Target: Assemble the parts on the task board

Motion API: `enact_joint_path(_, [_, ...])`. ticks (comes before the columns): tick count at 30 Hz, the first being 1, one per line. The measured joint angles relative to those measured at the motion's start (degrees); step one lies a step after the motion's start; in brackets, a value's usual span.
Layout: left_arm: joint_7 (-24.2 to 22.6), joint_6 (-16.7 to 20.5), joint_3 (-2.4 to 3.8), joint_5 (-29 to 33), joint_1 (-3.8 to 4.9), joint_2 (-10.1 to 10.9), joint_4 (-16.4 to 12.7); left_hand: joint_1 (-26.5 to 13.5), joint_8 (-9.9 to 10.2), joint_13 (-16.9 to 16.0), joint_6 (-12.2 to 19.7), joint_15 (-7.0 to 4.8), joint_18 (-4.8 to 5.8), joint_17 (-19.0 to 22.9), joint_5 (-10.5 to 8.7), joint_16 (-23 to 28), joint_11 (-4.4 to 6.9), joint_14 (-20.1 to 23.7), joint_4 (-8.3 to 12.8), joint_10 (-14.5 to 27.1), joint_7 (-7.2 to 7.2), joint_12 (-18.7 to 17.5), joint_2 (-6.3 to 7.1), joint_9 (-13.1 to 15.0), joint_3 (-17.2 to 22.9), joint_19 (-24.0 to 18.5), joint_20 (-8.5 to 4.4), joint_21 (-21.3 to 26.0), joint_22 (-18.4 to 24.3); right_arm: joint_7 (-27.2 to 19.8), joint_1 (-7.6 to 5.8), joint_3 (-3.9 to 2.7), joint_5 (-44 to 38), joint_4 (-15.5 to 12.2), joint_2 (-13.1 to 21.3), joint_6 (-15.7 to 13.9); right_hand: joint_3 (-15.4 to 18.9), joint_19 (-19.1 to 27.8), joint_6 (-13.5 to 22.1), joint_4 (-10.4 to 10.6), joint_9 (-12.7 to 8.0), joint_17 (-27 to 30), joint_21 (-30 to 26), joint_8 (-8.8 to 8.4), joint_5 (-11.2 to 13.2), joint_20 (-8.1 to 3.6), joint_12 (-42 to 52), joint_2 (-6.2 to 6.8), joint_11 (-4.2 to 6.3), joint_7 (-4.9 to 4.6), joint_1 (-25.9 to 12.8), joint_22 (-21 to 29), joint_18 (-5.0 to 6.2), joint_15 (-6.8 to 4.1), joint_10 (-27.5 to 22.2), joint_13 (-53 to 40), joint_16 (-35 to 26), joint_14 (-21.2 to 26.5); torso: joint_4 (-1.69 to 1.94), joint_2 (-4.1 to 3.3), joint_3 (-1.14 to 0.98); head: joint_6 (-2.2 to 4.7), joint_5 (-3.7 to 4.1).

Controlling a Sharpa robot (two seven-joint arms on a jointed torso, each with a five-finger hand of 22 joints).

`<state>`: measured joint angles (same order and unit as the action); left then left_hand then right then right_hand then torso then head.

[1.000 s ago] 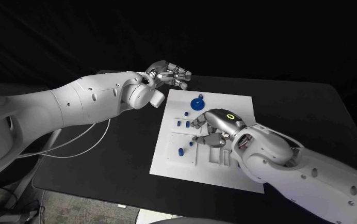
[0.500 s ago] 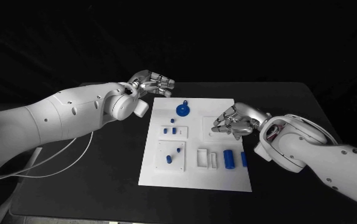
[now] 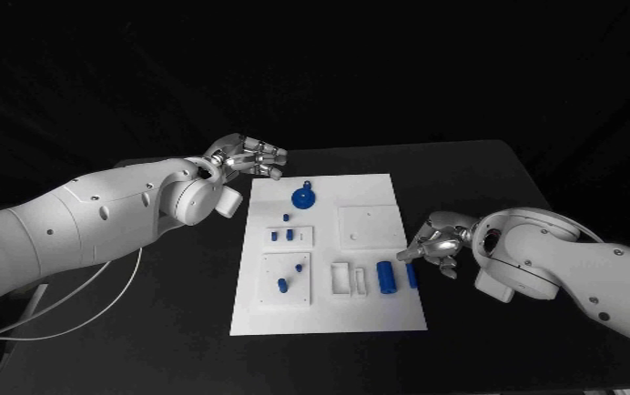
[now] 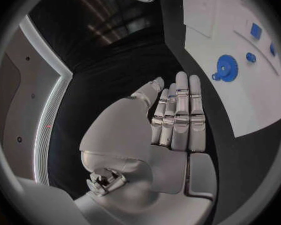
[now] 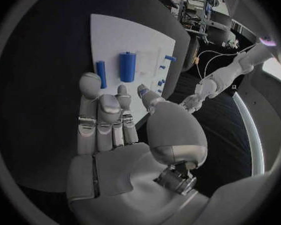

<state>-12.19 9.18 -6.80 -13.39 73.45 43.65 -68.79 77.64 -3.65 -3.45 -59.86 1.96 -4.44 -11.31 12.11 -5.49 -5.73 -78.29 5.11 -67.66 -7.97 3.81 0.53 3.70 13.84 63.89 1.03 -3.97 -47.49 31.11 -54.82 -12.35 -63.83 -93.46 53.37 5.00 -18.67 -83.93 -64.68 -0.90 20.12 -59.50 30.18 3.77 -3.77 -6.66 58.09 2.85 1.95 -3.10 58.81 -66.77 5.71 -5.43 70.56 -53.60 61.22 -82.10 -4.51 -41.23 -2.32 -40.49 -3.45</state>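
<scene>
The task board (image 3: 344,231) lies flat in the middle of the black desk (image 3: 171,322), and the blue parts sit on it: a round gear-like disc (image 3: 303,198) near its far end, two short cylinders (image 3: 388,276) lying side by side near the right edge toward the near end, and a few much smaller pegs (image 3: 281,284) scattered on the left half. The left robot hand (image 3: 247,156) hovers just off the board's far left corner, empty, its fingers straight and held together. The right robot hand (image 3: 439,245) hovers just beside the board's right edge, near the cylinders, also empty with fingers loosely extended. The parts look like small rigid plastic pieces, so they are probably light, stiff and rather smooth. The cylinders would likely roll if nudged, so a pinch across the round body at mid-length seems safest. The disc looks thin and flat and is best taken by its rim or the small tab at its edge. The tiny pegs call for a fingertip pinch.
</scene>
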Motion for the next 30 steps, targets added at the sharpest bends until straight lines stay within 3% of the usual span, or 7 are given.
enact_joint_path(6, [-0.5,-0.3,-0.04,0.1,-0.1,0.3,0.0,-1.8,0.0,0.0,0.6,0.5,0.01,0.0,-0.67,0.0,-0.11,0.5,-2.5,0.5,0.0,0.0,0.96,0.0,-2.5,0.4,0.44,0.1,4.3,4.6,0.32,0.19,2.4,-0.3,-0.1,1.7,1.2,0.0,2.9,1.6,-1.0,-0.6,0.2,0.0,0.7,0.0,-0.2,0.39,-0.21,-1.0,-1.9,-0.5,0.0,0.21,0.2,-0.5,0.0,-0.2,-0.09,0.17,0.08,-0.3,0.06])
enact_joint_path(9, [-0.7,-0.5,-0.05,0.2,-0.12,0.4,-0.1,-2.7,0.0,0.0,1.0,0.51,0.0,0.0,-2.66,0.0,-0.11,0.5,-4.1,0.5,0.07,0.0,1.26,0.0,-6.5,0.9,0.94,0.1,8.2,6.1,0.38,0.52,3.3,-0.3,-0.5,2.3,1.4,0.0,3.4,2.3,-1.9,-1.0,0.6,0.0,0.7,0.01,-0.2,0.7,-0.21,-1.14,-2.5,-0.8,0.0,0.41,0.2,-0.7,0.0,-0.4,-0.07,0.19,0.18,-0.37,0.23])
enact_joint_path(13, [-1.0,-0.7,-0.07,0.3,-0.15,0.4,-0.2,-0.9,0.0,0.0,1.1,0.71,0.0,-0.2,-3.48,0.0,-0.11,0.7,-5.6,0.5,-0.1,0.0,-0.55,0.0,-12.9,2.8,1.1,0.1,17.0,7.1,0.47,1.14,4.1,-0.1,-1.4,2.7,0.9,0.0,3.4,3.8,-3.9,-1.8,0.6,0.0,0.7,0.01,-0.7,1.15,-0.41,-1.16,-2.9,-1.3,0.0,0.42,0.4,-1.5,0.0,-0.4,-0.02,0.18,0.29,-0.46,0.38])
enact_joint_path(15, [-1.1,-0.8,-0.07,0.3,-0.15,0.4,-0.3,0.4,0.0,0.0,1.1,0.71,0.0,-0.2,-3.48,0.0,-0.11,0.7,-5.9,0.5,-0.1,0.0,-1.78,0.0,-15.9,4.3,1.02,0.1,23.8,7.5,0.53,1.3,4.4,0.1,-1.8,2.8,0.8,0.0,3.4,5.1,-5.7,-2.5,0.6,0.0,0.7,0.01,-1.4,1.85,-0.62,-1.17,-2.7,-1.8,0.0,0.42,0.6,-2.2,-0.5,-0.4,0.01,0.15,0.3,-0.51,0.44])
enact_joint_path(18, [-1.2,-1.0,-0.07,0.4,-0.16,0.4,-0.3,0.5,0.0,0.0,1.1,0.71,0.01,-0.2,-3.48,0.0,-0.11,0.7,-5.9,0.5,-0.1,0.0,-1.97,0.0,-16.5,5.1,0.81,0.1,27.4,7.9,0.57,1.5,4.7,0.3,-2.4,2.7,0.9,0.0,3.5,5.2,-6.0,-2.6,0.6,0.0,0.7,0.01,-1.4,2.31,-0.62,-1.2,-2.9,-1.8,0.0,0.42,0.6,-2.3,-0.5,-0.4,0.01,0.11,0.29,-0.62,0.42])
enact_joint_path(23, [-1.3,-1.3,-0.07,0.4,-0.16,0.4,-0.4,0.3,0.0,0.0,1.3,0.71,0.01,-0.2,-3.48,-0.2,-0.11,0.7,-5.9,0.5,0.11,0.0,-2.2,0.0,-16.5,5.6,0.92,0.1,30.2,8.3,0.68,1.7,4.6,0.8,-3.5,2.5,0.5,0.0,4.5,6.1,-6.9,-2.7,0.6,0.0,0.7,0.02,-1.6,4.04,-0.63,-1.61,-2.5,-1.9,0.0,0.61,0.6,-2.4,-0.5,-0.6,0.01,0.04,0.26,-0.75,0.26])
enact_joint_path(30, [-1.3,-1.6,-0.08,0.5,-0.16,0.4,-0.5,0.3,0.0,0.0,1.3,0.71,0.0,-0.3,-3.48,-0.2,-0.11,0.7,-5.9,0.5,0.1,0.0,-2.2,0.0,-16.5,6.5,0.92,0.1,33.9,8.5,0.79,2.4,3.7,1.7,-5.3,1.7,0.5,0.0,4.8,7.3,-8.5,-2.9,0.3,0.01,0.7,0.02,-1.8,5.09,-0.63,-1.9,-1.4,-2.0,-0.01,0.61,0.6,-2.6,-1.0,-0.6,-0.02,-0.05,0.13,-1.01,-0.04])
